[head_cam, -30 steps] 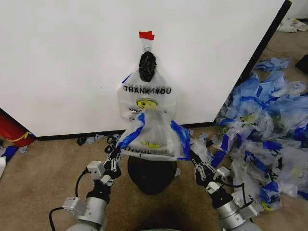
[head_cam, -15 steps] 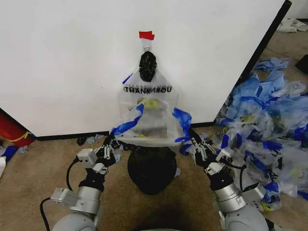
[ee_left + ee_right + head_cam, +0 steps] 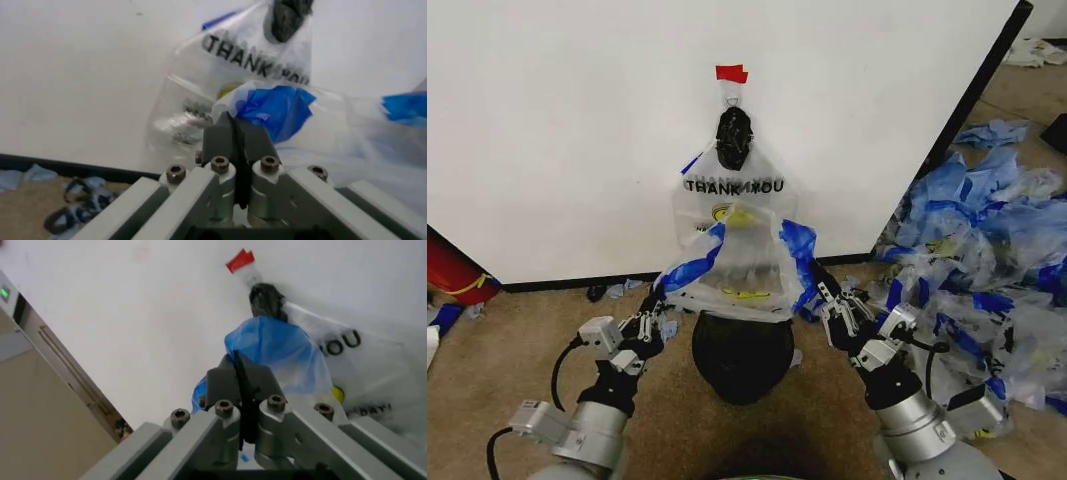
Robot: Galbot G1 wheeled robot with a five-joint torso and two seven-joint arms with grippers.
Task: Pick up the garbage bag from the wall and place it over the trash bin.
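While both grippers clamp the garbage bag by its blue-taped edges, stretched just above the one trash bin, you risk the thin plastic slipping or tearing. Left gripper and right gripper each have fingers shut on tape. A second bag hangs on the wall.

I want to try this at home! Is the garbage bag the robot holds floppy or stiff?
Probably very floppy: the garbage bag sags between the left pincer and right pincer, each shut on a blue taped edge. It looks thin and see-through, so likely light and easily blown about. It may need spreading wide to fit the trash bin.
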